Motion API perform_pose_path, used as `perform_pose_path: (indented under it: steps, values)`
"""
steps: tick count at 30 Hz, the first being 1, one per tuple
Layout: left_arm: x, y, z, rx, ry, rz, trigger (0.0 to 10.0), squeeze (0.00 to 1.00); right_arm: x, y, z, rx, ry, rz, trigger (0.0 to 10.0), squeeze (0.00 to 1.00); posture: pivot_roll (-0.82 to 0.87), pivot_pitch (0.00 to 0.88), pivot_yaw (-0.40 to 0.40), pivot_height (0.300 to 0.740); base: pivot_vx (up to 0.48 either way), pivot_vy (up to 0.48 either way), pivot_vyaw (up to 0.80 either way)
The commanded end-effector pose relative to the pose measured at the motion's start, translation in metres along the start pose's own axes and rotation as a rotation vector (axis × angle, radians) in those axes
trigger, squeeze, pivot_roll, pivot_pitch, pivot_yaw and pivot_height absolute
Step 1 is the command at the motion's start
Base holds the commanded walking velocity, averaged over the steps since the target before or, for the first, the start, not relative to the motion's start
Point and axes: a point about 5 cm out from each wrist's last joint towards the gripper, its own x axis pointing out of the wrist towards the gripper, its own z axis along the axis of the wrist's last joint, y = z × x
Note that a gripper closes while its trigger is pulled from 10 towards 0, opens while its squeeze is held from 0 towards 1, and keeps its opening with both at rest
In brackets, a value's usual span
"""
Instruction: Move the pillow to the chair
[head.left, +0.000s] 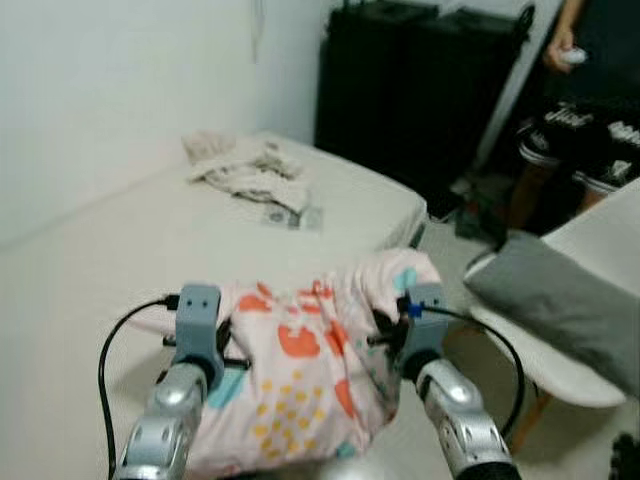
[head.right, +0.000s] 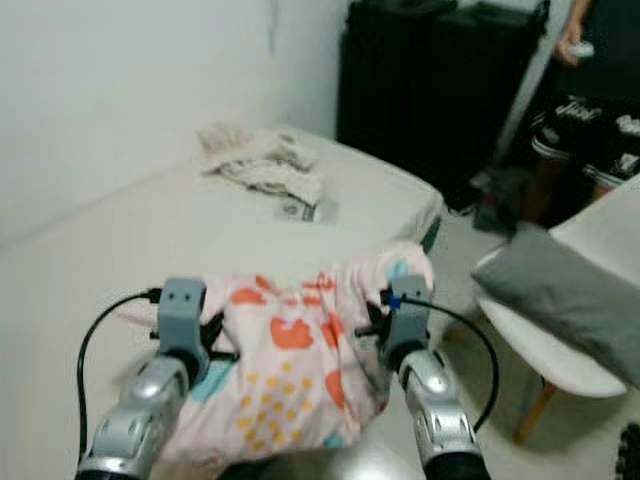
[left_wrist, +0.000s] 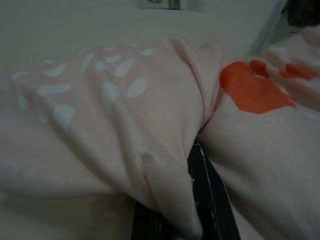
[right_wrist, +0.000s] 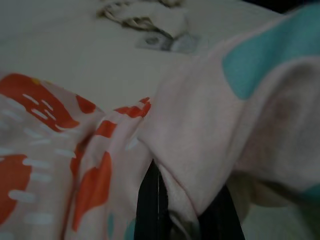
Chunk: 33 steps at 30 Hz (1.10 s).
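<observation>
1 pink pillow (head.left: 300, 380), orange-and-teal print

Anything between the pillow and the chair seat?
Yes: a grey cushion lies on the white chair. The pillow is held between left gripper and right gripper, over the bed.

Head stereo pair looks forward-down, sharing bed (head.left: 150, 230) scene; wrist cameras very close, seemingly pressed against pillow (left_wrist: 125, 125).

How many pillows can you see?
2. A pink patterned pillow is held between the left gripper and the right gripper, above the bed. A grey pillow lies on the white chair.
</observation>
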Motion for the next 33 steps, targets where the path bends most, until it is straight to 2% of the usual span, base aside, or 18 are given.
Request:
perform_pose_path:
  steps: [1, 4, 9, 16, 19, 20, 22, 23, 25, 27, 28, 30, 33]
  values:
    - [0.004, -0.008, 0.009, 0.026, -0.045, -0.028, 10.0, 0.00, 0.005, 0.004, 0.005, -0.022, -0.003, 0.006, 10.0, 0.00, 0.01, 0.052, 0.002, 0.740, 0.000, 0.000, -0.80]
    - [0.005, -0.008, 0.009, 0.047, -0.047, -0.029, 10.0, 0.00, 0.004, 0.002, 0.000, -0.018, 0.020, -0.016, 10.0, 0.00, 0.01, 0.054, 0.005, 0.740, 0.000, 0.000, -0.80]
    - [0.006, -0.006, 0.008, 0.033, -0.042, -0.020, 10.0, 0.00, 0.001, 0.000, -0.009, -0.016, 0.061, -0.029, 10.0, 0.00, 0.01, 0.057, 0.009, 0.740, 0.000, 0.000, -0.80]
    - [0.007, -0.001, 0.008, -0.033, -0.034, -0.018, 10.0, 0.00, 0.002, 0.006, -0.010, -0.017, 0.069, -0.014, 10.0, 0.00, -0.01, 0.063, 0.000, 0.740, 0.000, 0.000, -0.80]
    - [0.010, -0.003, 0.002, -0.034, -0.006, -0.027, 10.0, 0.00, 0.000, 0.006, -0.017, -0.027, 0.091, -0.007, 10.0, 0.00, 0.00, 0.043, -0.001, 0.740, 0.000, 0.000, -0.80]
    - [0.011, -0.002, -0.004, -0.081, 0.031, -0.014, 10.0, 0.00, -0.001, 0.005, -0.020, -0.034, 0.105, -0.010, 10.0, 0.00, 0.00, 0.044, -0.020, 0.740, 0.000, 0.000, -0.80]
    - [0.011, -0.001, -0.006, -0.085, 0.043, 0.000, 10.0, 0.00, -0.002, 0.004, -0.020, -0.041, 0.111, -0.007, 10.0, 0.00, -0.01, 0.033, -0.033, 0.740, 0.000, 0.000, -0.80]
    - [0.010, 0.002, -0.008, -0.072, 0.036, 0.020, 10.0, 0.00, -0.001, 0.006, -0.017, -0.022, 0.097, 0.011, 10.0, 0.00, 0.00, 0.028, -0.039, 0.740, 0.000, 0.000, -0.80]
    - [0.009, 0.003, -0.013, -0.053, 0.048, 0.028, 10.0, 0.00, 0.000, 0.005, -0.019, -0.041, 0.104, 0.025, 10.0, 0.00, 0.00, 0.047, -0.041, 0.740, 0.000, 0.000, -0.80]
    - [0.007, 0.004, -0.021, -0.005, 0.068, 0.041, 10.0, 0.00, 0.000, 0.000, -0.023, -0.060, 0.125, 0.014, 10.0, 0.00, 0.01, 0.017, -0.034, 0.740, 0.000, 0.000, -0.80]
    - [0.007, 0.002, -0.021, -0.013, 0.070, 0.028, 10.0, 0.00, -0.001, -0.004, -0.024, -0.053, 0.124, -0.002, 10.0, 0.00, 0.01, 0.016, -0.025, 0.740, 0.000, 0.000, -0.80]
    - [0.006, 0.001, -0.019, -0.022, 0.064, 0.018, 10.0, 0.00, -0.001, -0.005, -0.022, -0.042, 0.115, -0.012, 10.0, 0.00, 0.01, 0.019, -0.038, 0.740, 0.000, 0.000, -0.80]
    - [0.008, 0.003, -0.005, -0.030, 0.012, 0.018, 10.0, 0.00, -0.001, -0.003, -0.016, 0.007, 0.098, -0.006, 10.0, 0.00, 0.02, 0.047, -0.040, 0.740, 0.000, 0.000, -0.80]
